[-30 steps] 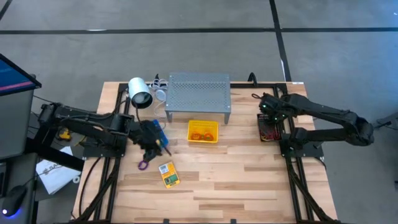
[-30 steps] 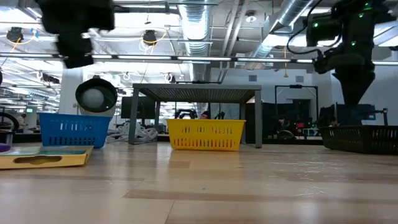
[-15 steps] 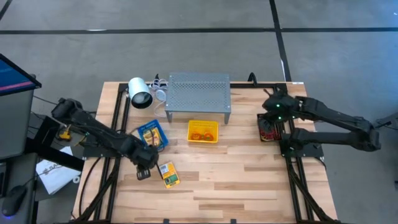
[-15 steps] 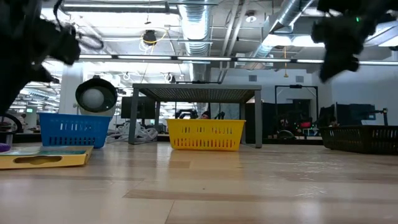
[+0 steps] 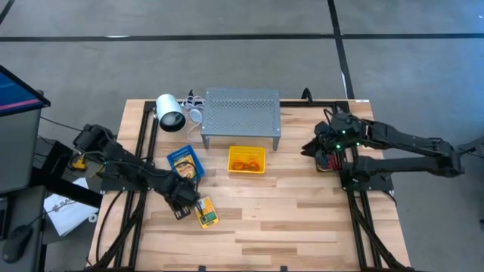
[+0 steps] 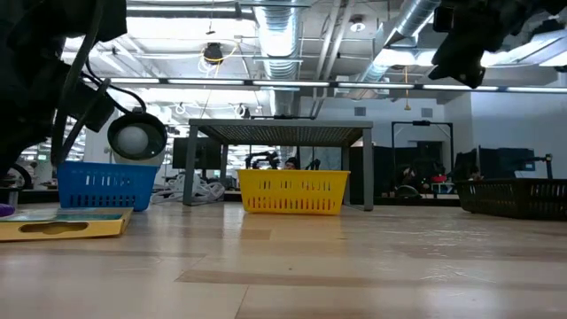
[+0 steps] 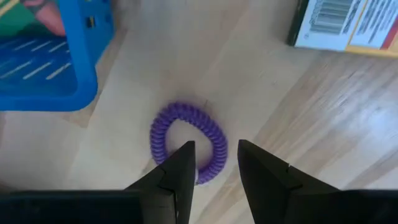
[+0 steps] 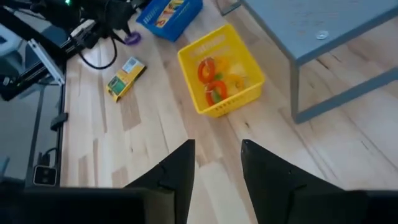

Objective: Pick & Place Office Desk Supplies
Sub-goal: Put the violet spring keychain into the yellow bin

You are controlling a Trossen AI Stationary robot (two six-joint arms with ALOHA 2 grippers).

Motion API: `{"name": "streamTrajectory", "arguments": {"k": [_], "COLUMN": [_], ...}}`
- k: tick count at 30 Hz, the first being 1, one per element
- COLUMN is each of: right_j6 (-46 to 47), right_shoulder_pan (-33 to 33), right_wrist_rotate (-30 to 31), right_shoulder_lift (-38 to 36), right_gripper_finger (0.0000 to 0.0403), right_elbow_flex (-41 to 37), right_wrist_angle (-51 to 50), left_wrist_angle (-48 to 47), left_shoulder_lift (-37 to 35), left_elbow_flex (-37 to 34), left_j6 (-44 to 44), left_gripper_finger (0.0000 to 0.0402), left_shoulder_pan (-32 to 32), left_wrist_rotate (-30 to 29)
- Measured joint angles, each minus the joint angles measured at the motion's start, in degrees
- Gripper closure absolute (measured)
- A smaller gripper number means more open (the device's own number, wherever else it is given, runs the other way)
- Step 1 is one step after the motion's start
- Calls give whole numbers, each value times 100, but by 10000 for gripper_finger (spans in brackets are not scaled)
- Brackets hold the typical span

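The step in hand looks like picking up the purple coiled band [image 7: 188, 144], which lies flat on the table [image 5: 302, 219] toward its left edge, between the blue bin [image 7: 46, 59] and the crayon box [image 7: 348, 25]. To do it well, lower straight until one finger goes inside the loop and one outside, then close on its strand.

The left pincer [image 7: 214, 168] hovers over it, fingers parted, holding nothing. The right pincer [image 8: 217, 168], above the table's right side, is parted and empty.
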Motion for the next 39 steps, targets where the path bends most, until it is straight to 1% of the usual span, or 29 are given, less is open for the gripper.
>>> {"name": "streamTrajectory", "arguments": {"k": [5,14,19,23,25,27,31,32,39], "right_j6": [-148,-169,-214,-212,-212,-212,-212,-212,-212], "right_shoulder_pan": [125,128,128,128,128,128,128,128,128], "right_wrist_rotate": [5,2,2,1,0,0,-2,-2,-4], "right_shoulder_lift": [24,6,8,7,8,8,7,6,6], "right_gripper_finger": [276,278,278,278,278,278,278,278,278], "right_elbow_flex": [0,0,0,0,0,0,0,0,0], "right_wrist_angle": [49,132,130,130,131,132,132,131,130], "left_wrist_angle": [339,308,318,318,301,257,220,210,218], "left_shoulder_lift": [59,546,540,505,539,577,575,554,490], "left_elbow_flex": [0,22,22,11,14,15,7,9,61], "left_j6": [-259,-423,-434,-554,-554,-552,-545,-547,-554], "left_gripper_finger": [286,286,286,289,299,318,383,389,398], "left_shoulder_pan": [0,-2,2,-4,-4,-2,2,-12,-85], "left_wrist_rotate": [-11,130,146,14,9,6,1,18,220]}}
